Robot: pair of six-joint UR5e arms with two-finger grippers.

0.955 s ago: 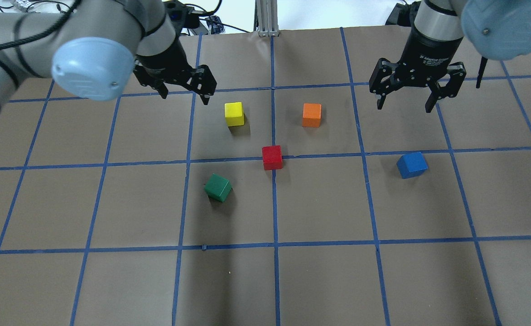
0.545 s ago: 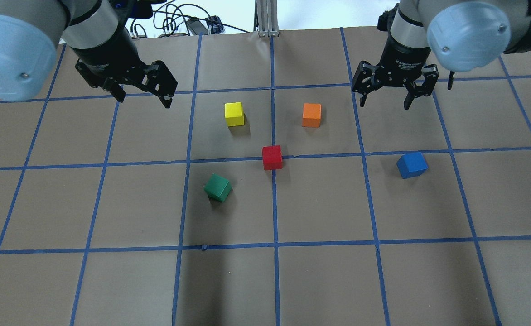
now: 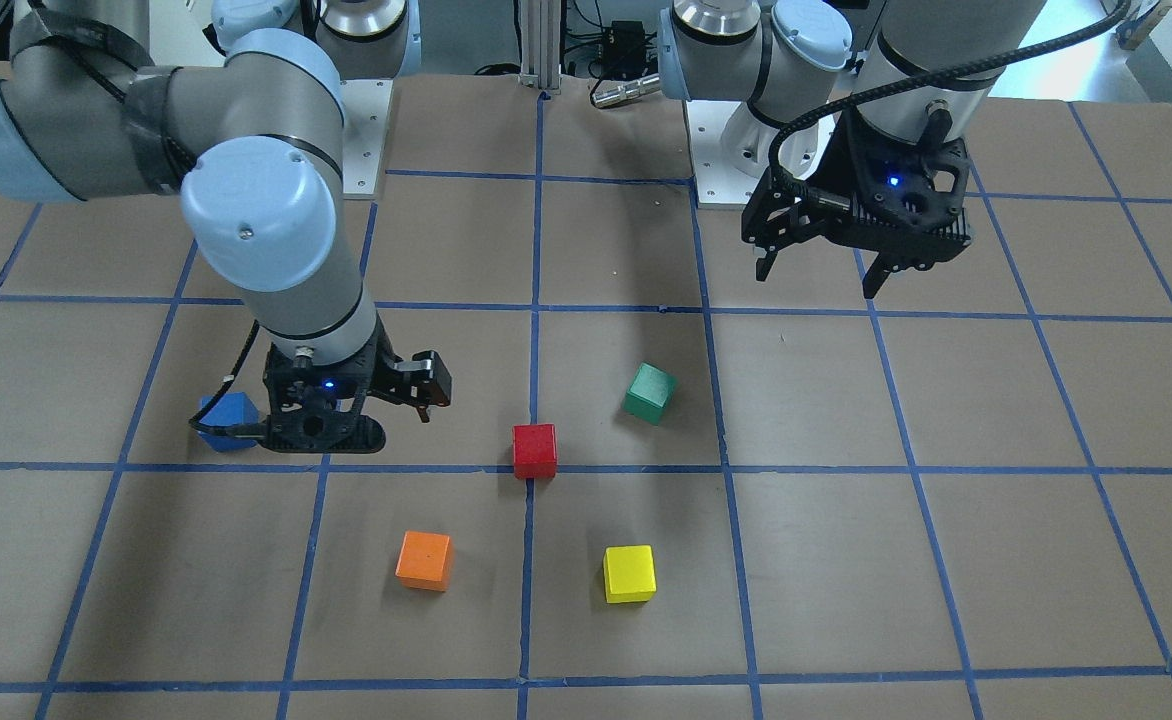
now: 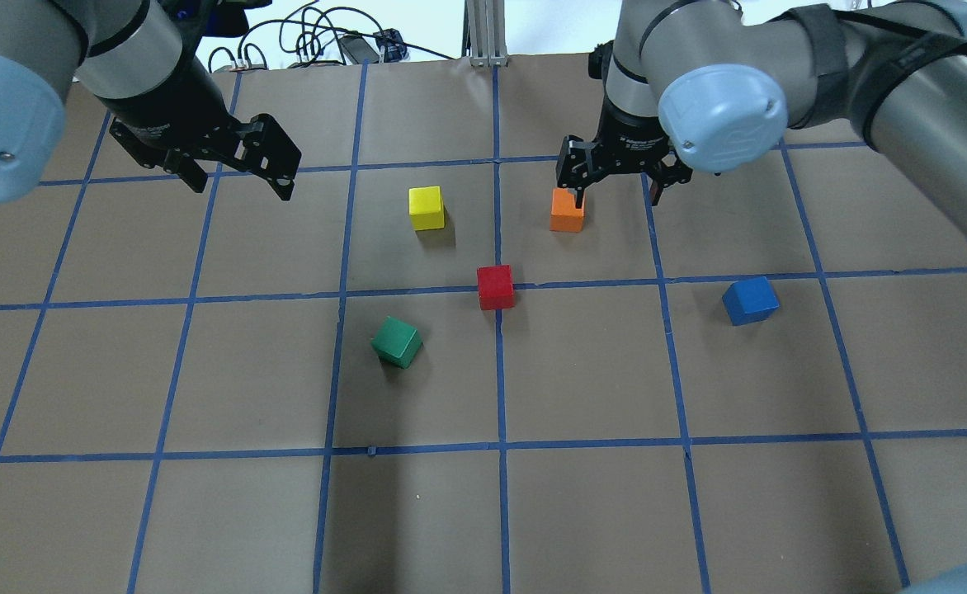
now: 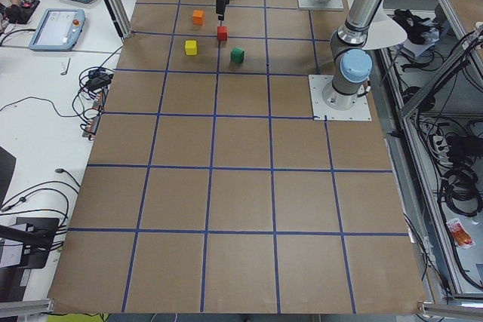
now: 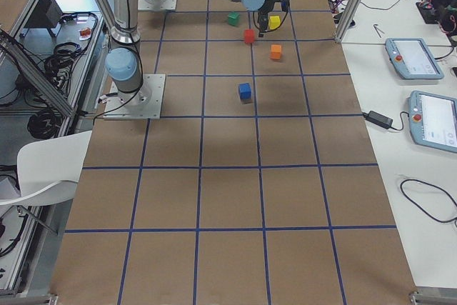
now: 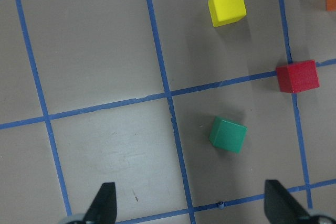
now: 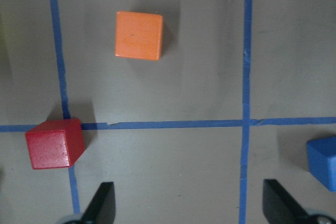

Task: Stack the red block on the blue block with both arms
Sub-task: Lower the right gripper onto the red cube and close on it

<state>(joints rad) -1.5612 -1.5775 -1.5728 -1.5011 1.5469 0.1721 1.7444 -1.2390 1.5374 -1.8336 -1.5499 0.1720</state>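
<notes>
The red block (image 4: 496,287) sits on a blue tape crossing at mid-table; it also shows in the front view (image 3: 534,450) and in both wrist views (image 7: 297,76) (image 8: 55,143). The blue block (image 4: 750,300) sits alone to its right, half cut off at the right wrist view's edge (image 8: 323,162). My right gripper (image 4: 618,200) is open and empty, held above the table between the two blocks, beside the orange cube in the overhead view. My left gripper (image 4: 242,188) is open and empty, high over the far left.
A yellow cube (image 4: 426,207) and an orange cube (image 4: 567,210) sit beyond the red block. A green cube (image 4: 396,341) lies turned at its near left. The brown table (image 4: 582,511) carries a blue tape grid.
My right arm has swung left towards the middle, its gripper now beside the orange cube in the overhead view. My left gripper has drawn back to the left. No block has moved.
</notes>
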